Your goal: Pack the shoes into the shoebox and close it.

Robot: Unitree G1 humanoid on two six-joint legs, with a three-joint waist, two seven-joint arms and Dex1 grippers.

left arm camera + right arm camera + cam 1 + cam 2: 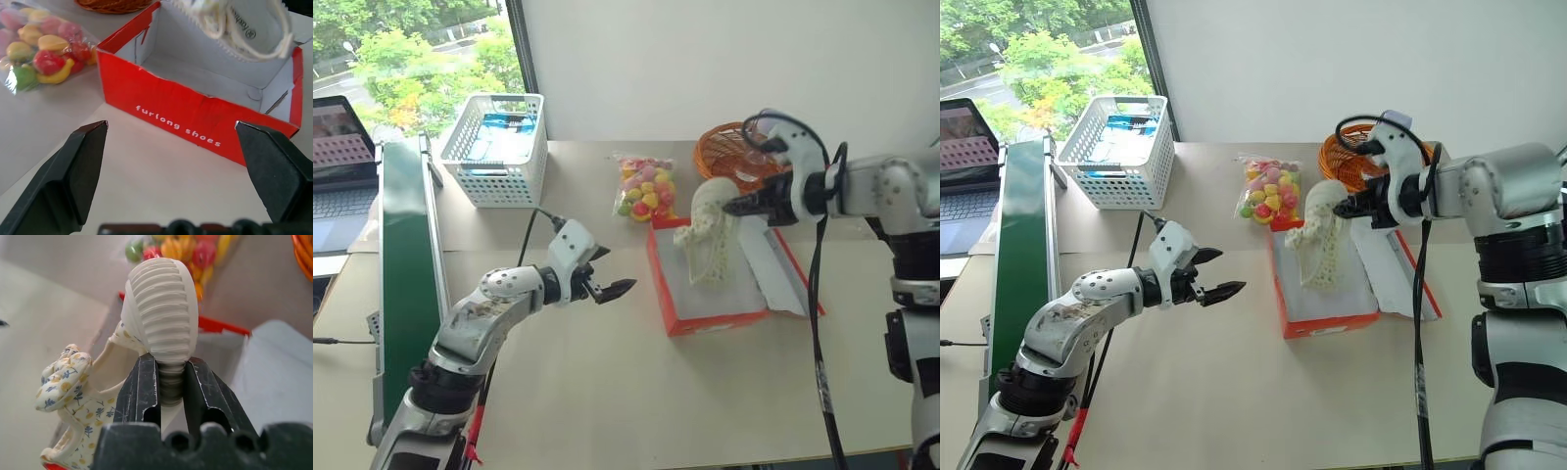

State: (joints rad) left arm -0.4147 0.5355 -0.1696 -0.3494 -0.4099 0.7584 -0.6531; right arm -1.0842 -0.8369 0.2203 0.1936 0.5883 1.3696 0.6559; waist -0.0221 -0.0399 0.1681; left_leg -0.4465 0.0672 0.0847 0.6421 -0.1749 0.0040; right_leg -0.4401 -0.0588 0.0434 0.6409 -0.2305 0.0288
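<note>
Holding a shoe over the open shoebox (705, 321) near the bench's far right | right gripper (171, 382) pinching one sole, long axis hanging down, a single shoe | left gripper (607, 279) spread wide, just beside box

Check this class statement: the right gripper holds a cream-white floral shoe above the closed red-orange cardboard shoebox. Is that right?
Not quite: the red-orange cardboard shoebox is open, its white inside showing in the left wrist view. The right gripper does hold the cream-white floral shoe above it.
</note>
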